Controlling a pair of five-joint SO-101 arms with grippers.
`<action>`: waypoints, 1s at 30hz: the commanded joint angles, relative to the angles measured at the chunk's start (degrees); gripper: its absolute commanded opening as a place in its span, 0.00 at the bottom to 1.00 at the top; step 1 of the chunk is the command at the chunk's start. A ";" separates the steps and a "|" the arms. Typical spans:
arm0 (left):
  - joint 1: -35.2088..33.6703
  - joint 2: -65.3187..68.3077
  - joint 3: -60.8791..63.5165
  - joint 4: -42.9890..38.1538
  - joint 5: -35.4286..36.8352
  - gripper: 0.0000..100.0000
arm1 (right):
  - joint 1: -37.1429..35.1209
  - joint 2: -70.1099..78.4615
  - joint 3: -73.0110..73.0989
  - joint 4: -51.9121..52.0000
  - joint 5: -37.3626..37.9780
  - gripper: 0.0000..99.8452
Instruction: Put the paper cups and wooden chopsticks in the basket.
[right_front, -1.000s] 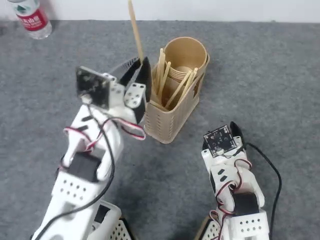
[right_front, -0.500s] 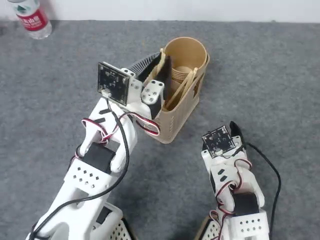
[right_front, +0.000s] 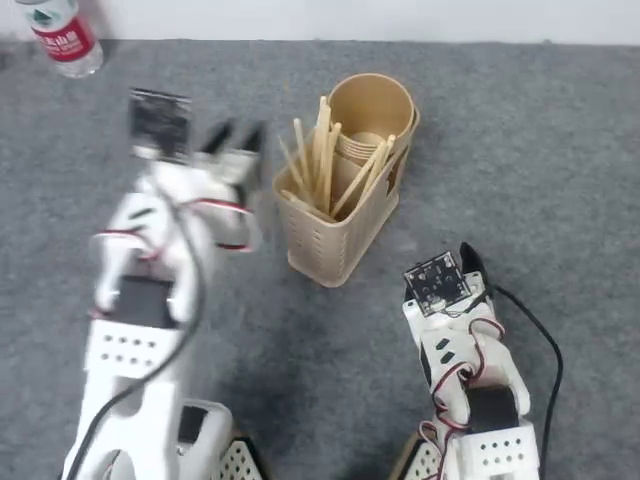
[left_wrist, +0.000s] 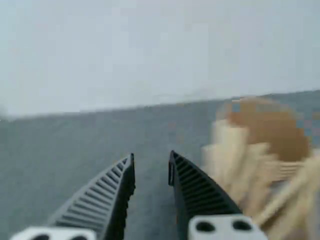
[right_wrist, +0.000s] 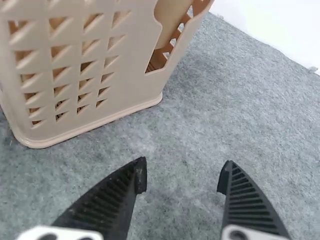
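High view: stacked brown paper cups (right_front: 368, 112) and pale wooden chopsticks (right_front: 322, 160) stand inside beige slotted plastic basket (right_front: 328, 238) | left gripper (left_wrist: 151, 159) beside basket, jaws slightly apart, empty | right gripper (right_wrist: 184, 176) near basket, spread wide, empty | step: loading looks done; next: check for strays | grey felt table (right_front: 520, 150), white wall (right_front: 400, 18) beyond basket, red-labelled clear bottle (right_front: 60, 35) well apart from basket
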 joint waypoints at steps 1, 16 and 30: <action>-13.27 -0.53 -6.64 19.25 -0.53 0.11 | 0.13 -0.66 1.05 -0.22 0.53 0.23; 4.40 -0.44 -23.08 39.56 9.67 0.17 | 0.13 -0.57 1.05 0.31 0.44 0.23; 10.29 5.89 -29.23 46.59 26.29 0.22 | 0.22 -0.57 1.05 0.13 0.79 0.23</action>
